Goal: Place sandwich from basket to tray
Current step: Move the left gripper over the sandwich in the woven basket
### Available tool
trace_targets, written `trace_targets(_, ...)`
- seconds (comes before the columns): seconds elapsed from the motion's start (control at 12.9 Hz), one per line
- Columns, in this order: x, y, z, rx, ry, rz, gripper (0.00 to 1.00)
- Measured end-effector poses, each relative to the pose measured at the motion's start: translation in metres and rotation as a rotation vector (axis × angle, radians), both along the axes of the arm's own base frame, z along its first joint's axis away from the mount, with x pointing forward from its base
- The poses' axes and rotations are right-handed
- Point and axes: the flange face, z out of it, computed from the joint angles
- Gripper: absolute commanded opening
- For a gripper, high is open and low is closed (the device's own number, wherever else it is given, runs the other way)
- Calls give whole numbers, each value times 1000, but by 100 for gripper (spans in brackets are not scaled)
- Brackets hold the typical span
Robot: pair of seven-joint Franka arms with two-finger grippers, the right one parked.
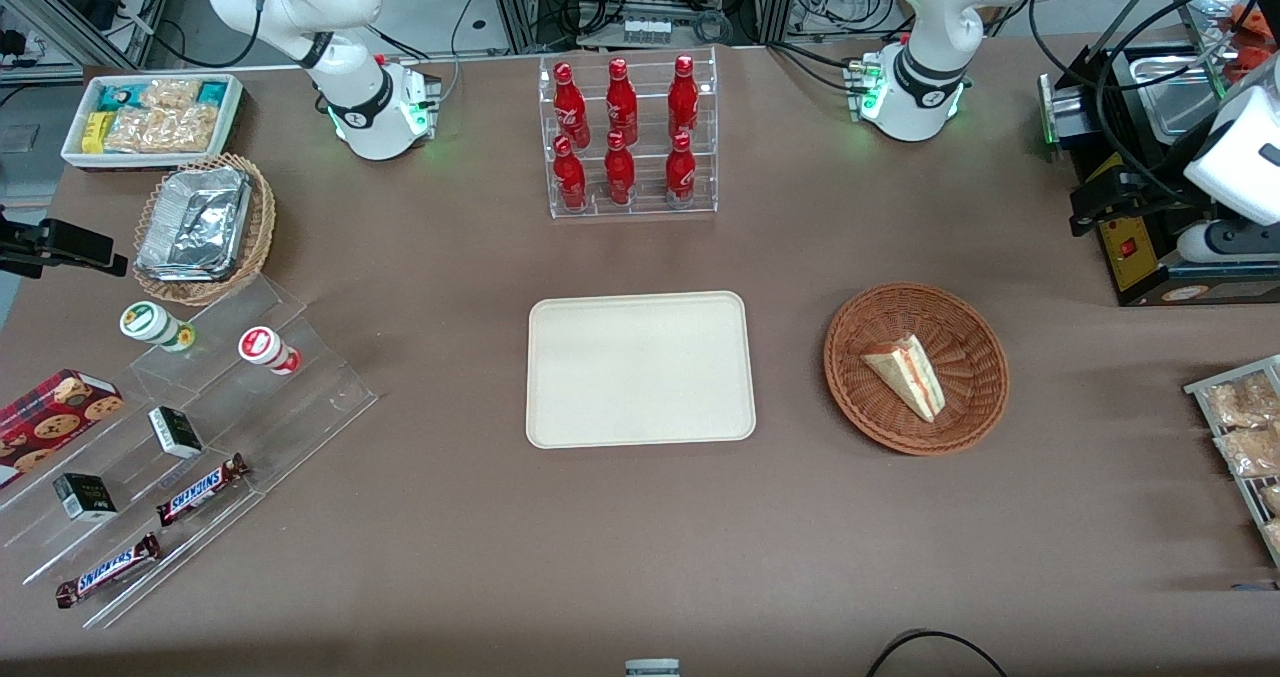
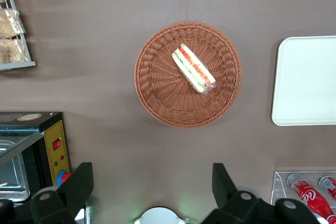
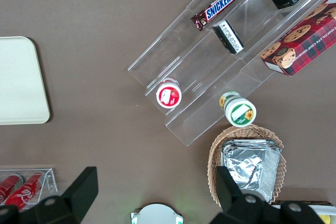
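Gripper [image 2: 152, 187]: high over the table, fingers spread wide, holding nothing. Sandwich [image 2: 193, 68]: lying in basket [image 2: 157, 95], untouched. Tray [image 1: 640, 369]: beside basket, bare. Risk: slick wrap and tapered wedge could slip from a shallow pinch.

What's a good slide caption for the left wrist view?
Open end effector high above the table, looking down on the sandwich in the basket, with the bare tray beside it.

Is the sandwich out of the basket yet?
No, it is in. The sandwich lies inside the basket; the tray holds nothing. The gripper hangs open high above the table, apart from the basket.
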Motion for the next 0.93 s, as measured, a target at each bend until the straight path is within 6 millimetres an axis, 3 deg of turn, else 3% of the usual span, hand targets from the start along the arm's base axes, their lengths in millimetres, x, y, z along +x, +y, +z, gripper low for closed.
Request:
trace_targets(0.47,0,0,-9,0,7,-9,100)
trace_targets(0.62,8,-2,-38,-1,-1,-14,100)
trace_targets(0.93,16,-12,-123,-2,-11,-33,100)
